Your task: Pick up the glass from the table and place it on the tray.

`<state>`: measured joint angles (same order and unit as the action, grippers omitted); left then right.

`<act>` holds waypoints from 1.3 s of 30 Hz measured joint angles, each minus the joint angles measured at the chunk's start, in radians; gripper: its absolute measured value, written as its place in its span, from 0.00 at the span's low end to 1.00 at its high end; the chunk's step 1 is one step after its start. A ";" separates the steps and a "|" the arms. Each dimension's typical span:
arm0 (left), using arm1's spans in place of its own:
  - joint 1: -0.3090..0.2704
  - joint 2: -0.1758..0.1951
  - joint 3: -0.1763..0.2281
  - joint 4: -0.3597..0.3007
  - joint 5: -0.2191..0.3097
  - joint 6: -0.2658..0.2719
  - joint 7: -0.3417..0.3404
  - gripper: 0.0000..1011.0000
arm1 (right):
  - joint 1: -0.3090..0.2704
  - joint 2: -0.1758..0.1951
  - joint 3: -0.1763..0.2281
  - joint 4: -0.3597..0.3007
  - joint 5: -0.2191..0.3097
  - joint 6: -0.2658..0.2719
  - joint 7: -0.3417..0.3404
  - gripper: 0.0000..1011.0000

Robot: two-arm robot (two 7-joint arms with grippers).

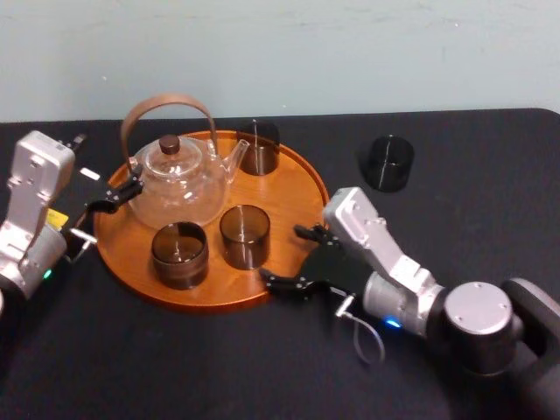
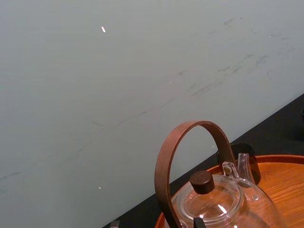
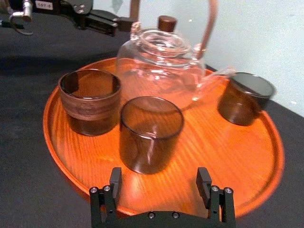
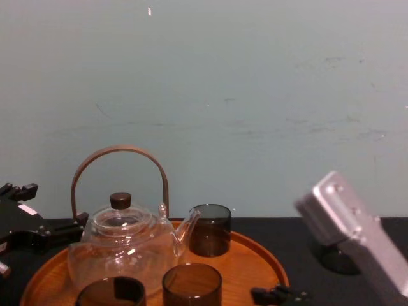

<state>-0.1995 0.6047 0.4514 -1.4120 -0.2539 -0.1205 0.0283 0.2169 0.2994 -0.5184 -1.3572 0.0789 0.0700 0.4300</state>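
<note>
Right gripper (image 1: 284, 255), spread and empty, hovers at the tray's (image 1: 289, 184) near right rim. The upright glass (image 1: 386, 163) stands on the table (image 1: 490, 175) farther back and rightward. Left gripper (image 1: 118, 194) sits far left.

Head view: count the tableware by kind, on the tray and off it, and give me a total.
Glasses: 4, the near-left glass, near-right glass and far glass on the tray, the fourth glass on the table
Teapot: 1, on the tray
Tray: 1
Total: 6
The right gripper is open at the tray's near edge; the left gripper is beside the teapot.
</note>
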 joint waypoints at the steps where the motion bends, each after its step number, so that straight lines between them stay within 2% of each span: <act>1: 0.000 0.000 0.000 0.000 0.000 0.000 0.000 1.00 | -0.014 0.012 0.011 -0.019 0.003 0.000 -0.005 0.99; 8: 0.000 0.000 0.000 0.000 0.000 0.000 0.000 1.00 | -0.065 0.056 0.069 -0.080 0.020 -0.005 -0.034 0.99; 19: 0.000 0.000 0.000 0.000 0.000 0.000 0.000 1.00 | -0.090 0.090 0.182 -0.067 0.036 -0.015 -0.094 0.99; 27: 0.000 0.000 0.000 0.000 0.000 0.000 0.000 1.00 | -0.076 0.090 0.256 -0.025 0.048 -0.010 -0.121 0.99; 32: 0.000 0.000 0.000 0.000 0.000 0.000 0.000 1.00 | -0.055 0.080 0.278 0.004 0.052 -0.002 -0.125 0.99; 39: 0.000 0.000 0.000 0.000 0.000 0.000 0.000 1.00 | 0.013 0.056 0.295 0.084 0.060 0.017 -0.120 0.99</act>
<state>-0.1995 0.6047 0.4514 -1.4120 -0.2539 -0.1205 0.0283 0.2296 0.3554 -0.2235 -1.2730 0.1387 0.0868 0.3097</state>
